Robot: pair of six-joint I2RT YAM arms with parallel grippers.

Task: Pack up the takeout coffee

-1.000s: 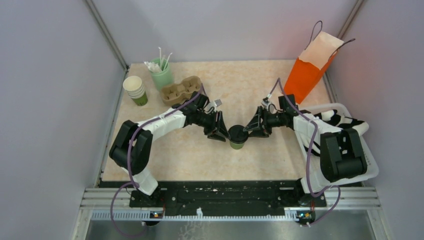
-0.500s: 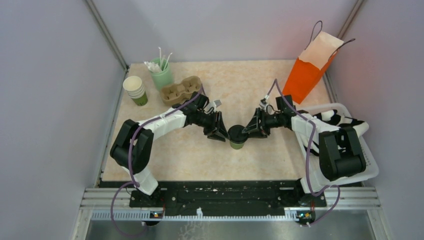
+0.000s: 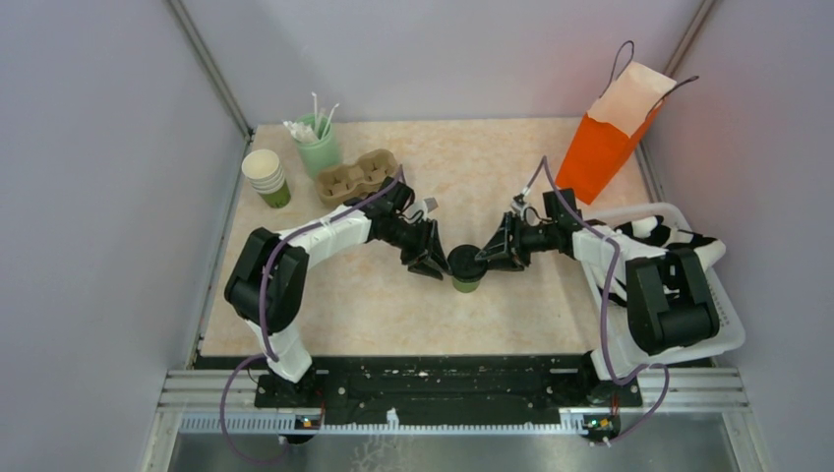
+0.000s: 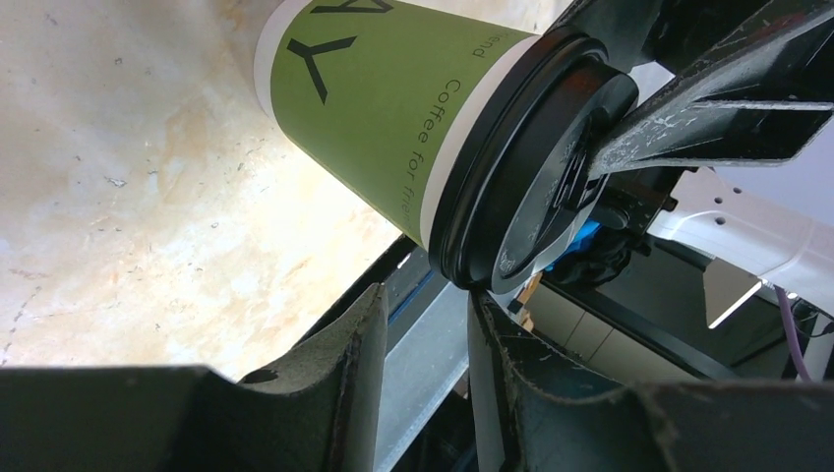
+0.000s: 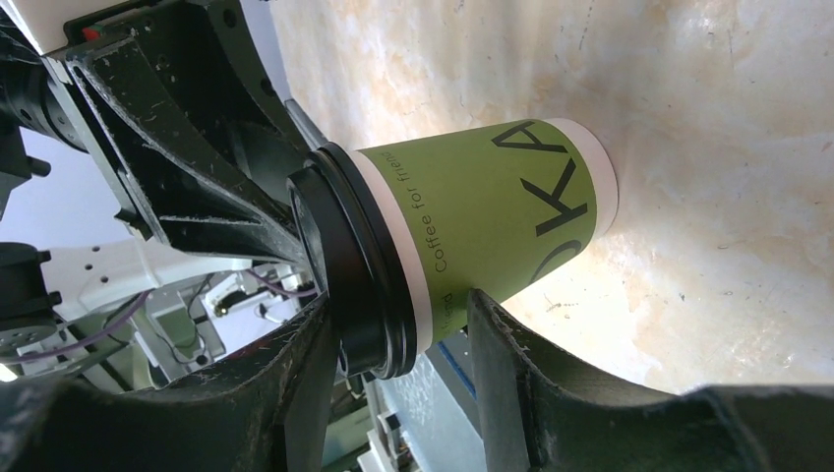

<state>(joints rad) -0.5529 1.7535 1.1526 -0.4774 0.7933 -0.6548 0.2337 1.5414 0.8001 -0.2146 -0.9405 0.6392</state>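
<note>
The takeout coffee (image 3: pixel 465 268), an olive-green and cream cup with a black lid, stands upright mid-table. My left gripper (image 3: pixel 434 260) is just left of it and my right gripper (image 3: pixel 490 254) just right, both at lid height. In the left wrist view the cup (image 4: pixel 379 108) is ahead; my left gripper (image 4: pixel 428 295) has a narrow empty gap, one fingertip (image 4: pixel 484 315) touching the lid rim. In the right wrist view my right gripper (image 5: pixel 398 305) is open and straddles the lid rim of the cup (image 5: pixel 492 226), one finger over the lid, the other against the cup wall.
An orange paper bag (image 3: pixel 615 133) stands open at the back right. A cardboard cup carrier (image 3: pixel 356 177), a lidless cup stack (image 3: pixel 268 177) and a pale-green cup of white sticks (image 3: pixel 318 143) are at the back left. A white basket (image 3: pixel 723 324) sits at the right edge.
My right gripper has closed slightly. My left arm has shifted a little. The cup has barely moved.
</note>
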